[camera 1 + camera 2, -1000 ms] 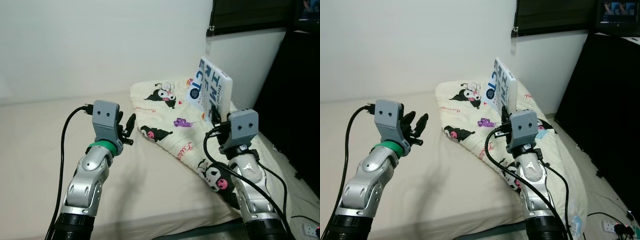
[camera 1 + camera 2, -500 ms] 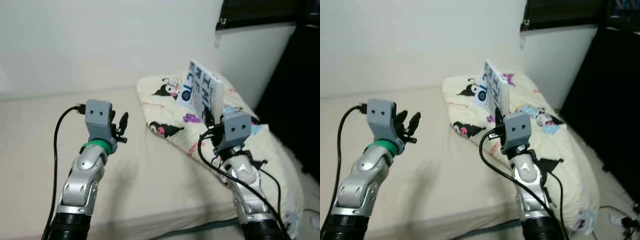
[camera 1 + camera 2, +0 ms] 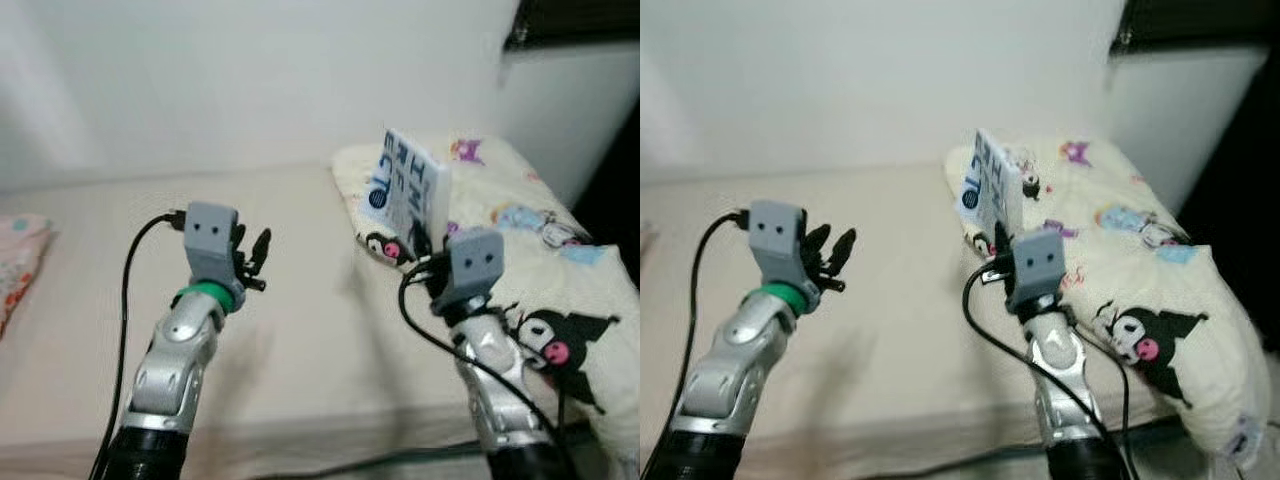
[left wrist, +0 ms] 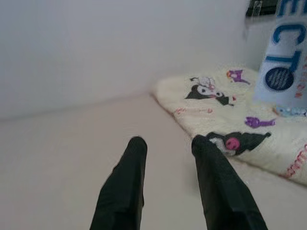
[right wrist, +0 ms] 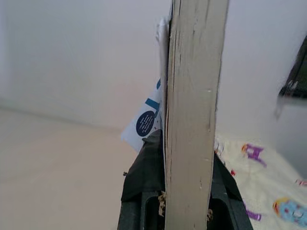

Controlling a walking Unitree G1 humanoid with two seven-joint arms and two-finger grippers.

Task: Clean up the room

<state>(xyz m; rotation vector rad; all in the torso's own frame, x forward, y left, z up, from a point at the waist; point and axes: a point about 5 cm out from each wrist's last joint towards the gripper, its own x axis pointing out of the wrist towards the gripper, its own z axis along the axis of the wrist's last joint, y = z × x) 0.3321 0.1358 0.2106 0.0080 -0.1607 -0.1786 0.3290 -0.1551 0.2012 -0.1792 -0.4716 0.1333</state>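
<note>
A white book with blue lettering (image 3: 408, 188) stands upright above the bed, clamped at its lower edge by my right gripper (image 3: 432, 243). In the right wrist view the book's page edge (image 5: 192, 120) rises between the two black fingers (image 5: 146, 167). My left gripper (image 3: 256, 258) is raised over the beige mattress (image 3: 300, 310), open, with nothing between its fingers (image 4: 122, 191). A cream blanket printed with cartoon figures (image 3: 540, 270) lies bunched on the right part of the bed, behind and to the right of the book.
A white wall (image 3: 250, 80) runs behind the bed. A pink floral pillow (image 3: 18, 262) shows at the far left edge. A dark window frame (image 3: 570, 22) sits at the top right. Cables trail from both wrists.
The camera has swung left, so the blanket and window slid right and the floral pillow came into view. The book stays in my right gripper; the left gripper stays open.
</note>
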